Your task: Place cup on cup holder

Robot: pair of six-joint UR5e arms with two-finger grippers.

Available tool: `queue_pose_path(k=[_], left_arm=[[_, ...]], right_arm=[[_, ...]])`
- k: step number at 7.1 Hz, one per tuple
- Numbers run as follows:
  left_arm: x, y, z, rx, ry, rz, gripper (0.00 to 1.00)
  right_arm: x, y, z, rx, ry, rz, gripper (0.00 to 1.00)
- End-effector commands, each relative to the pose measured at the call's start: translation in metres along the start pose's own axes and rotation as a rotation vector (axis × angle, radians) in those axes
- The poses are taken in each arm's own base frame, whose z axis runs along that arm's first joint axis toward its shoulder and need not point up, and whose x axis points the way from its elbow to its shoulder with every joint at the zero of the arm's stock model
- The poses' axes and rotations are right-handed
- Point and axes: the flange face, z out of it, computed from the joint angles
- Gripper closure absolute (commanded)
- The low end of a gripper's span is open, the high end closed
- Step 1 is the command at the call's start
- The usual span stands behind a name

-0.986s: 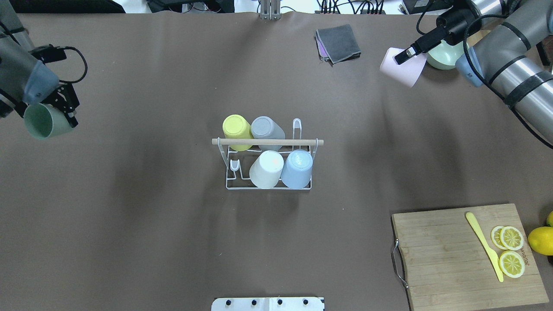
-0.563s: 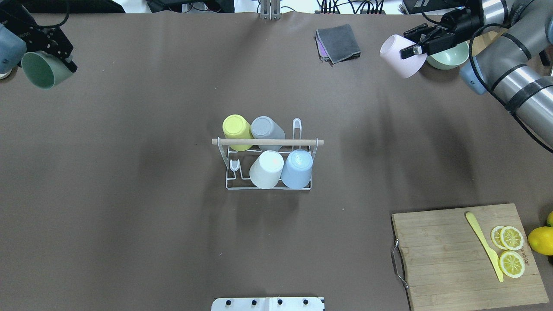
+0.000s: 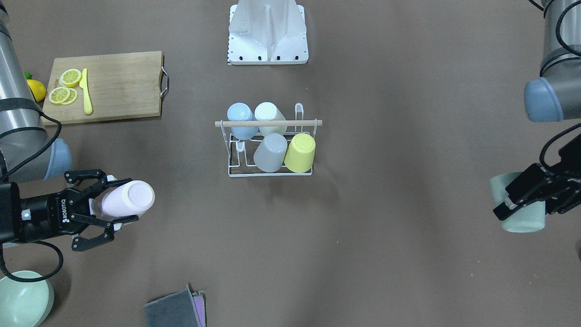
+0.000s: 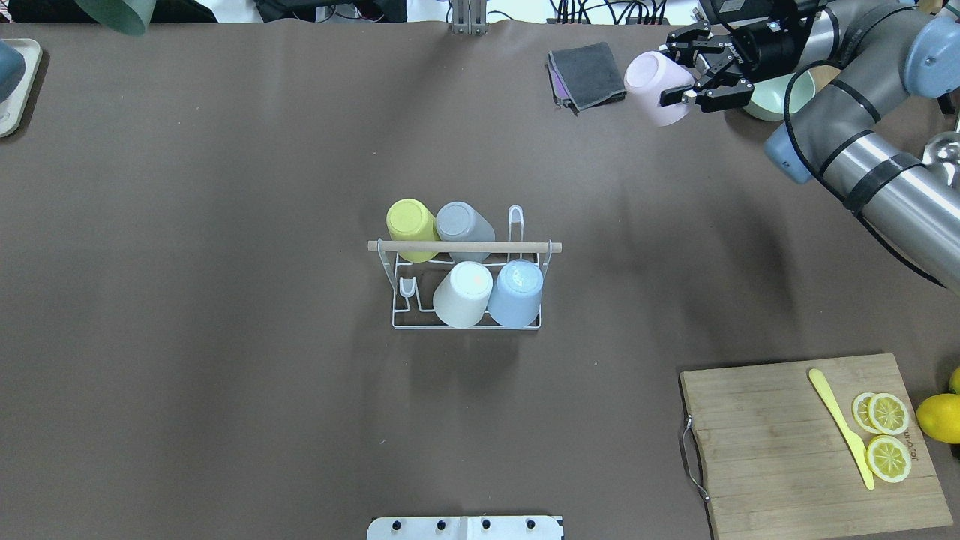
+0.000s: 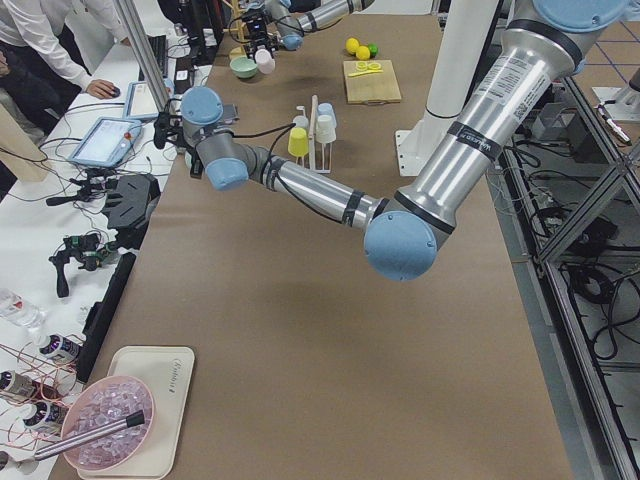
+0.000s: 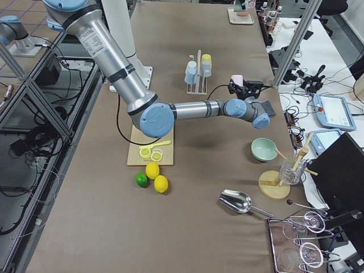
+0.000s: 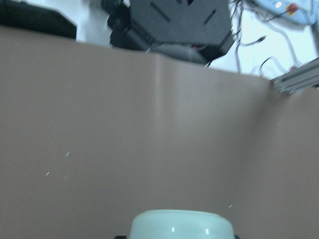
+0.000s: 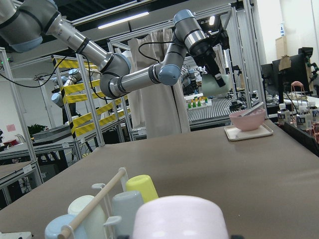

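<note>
The white wire cup holder [image 4: 465, 246] with a wooden rod handle stands mid-table and carries yellow, grey, cream and blue cups upside down. Two prongs are free, one at its far right [image 4: 515, 217] and one at its near left [image 4: 407, 289]. My right gripper [image 4: 682, 69] is shut on a pink cup [image 4: 649, 82], held sideways above the far right of the table. In the front-facing view my left gripper [image 3: 512, 203] is shut on a green cup [image 3: 526, 222], far right of the holder [image 3: 268, 123]. The green cup shows at the overhead view's top edge [image 4: 112, 11].
A grey cloth [image 4: 589, 75] and a green bowl [image 4: 780, 94] lie near the right gripper. A cutting board [image 4: 787, 465] with lemon slices and a yellow knife sits at the near right, with a lemon [image 4: 937, 416] beside it. A tray [image 4: 11, 82] is at the far left.
My left gripper has carried the green cup towards the table's far left edge, nearly out of the overhead view. My right gripper has swung the pink cup left, its base now facing the holder.
</note>
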Motion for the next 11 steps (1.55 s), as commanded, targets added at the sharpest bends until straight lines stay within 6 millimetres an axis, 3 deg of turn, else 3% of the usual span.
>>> queue_pose_path(k=[1, 3, 4, 5, 6, 7, 9, 10, 11], left_arm=[[0.039, 0.059, -0.035, 0.389, 0.350, 0.174, 1.00], [0.054, 0.139, -0.015, 0.585, 0.566, 0.270, 1.00], [0.066, 0.164, -0.009, 0.648, 0.664, 0.311, 1.00], [0.078, 0.202, 0.015, 0.662, 0.711, 0.364, 1.00], [0.090, 0.235, 0.036, 0.675, 0.731, 0.367, 1.00], [0.111, 0.272, 0.062, 0.717, 0.713, 0.360, 1.00], [0.169, 0.383, 0.108, 0.792, 0.631, 0.369, 1.00], [0.184, 0.404, 0.126, 0.783, 0.616, 0.363, 1.00], [0.189, 0.409, 0.140, 0.771, 0.609, 0.365, 1.00]], right_arm=[[0.008, -0.004, 0.072, 0.119, -0.039, -0.104, 0.70], [0.009, -0.006, 0.092, 0.195, -0.026, -0.185, 0.70], [0.003, 0.008, 0.117, 0.230, -0.035, -0.207, 0.70], [-0.009, 0.030, 0.149, 0.259, -0.054, -0.215, 0.70], [-0.018, 0.043, 0.167, 0.267, -0.070, -0.226, 0.70], [-0.029, 0.054, 0.189, 0.280, -0.096, -0.227, 0.70], [-0.036, 0.062, 0.202, 0.285, -0.111, -0.227, 0.70], [-0.036, 0.059, 0.204, 0.288, -0.115, -0.230, 0.70], [-0.037, 0.049, 0.207, 0.303, -0.118, -0.241, 0.70]])
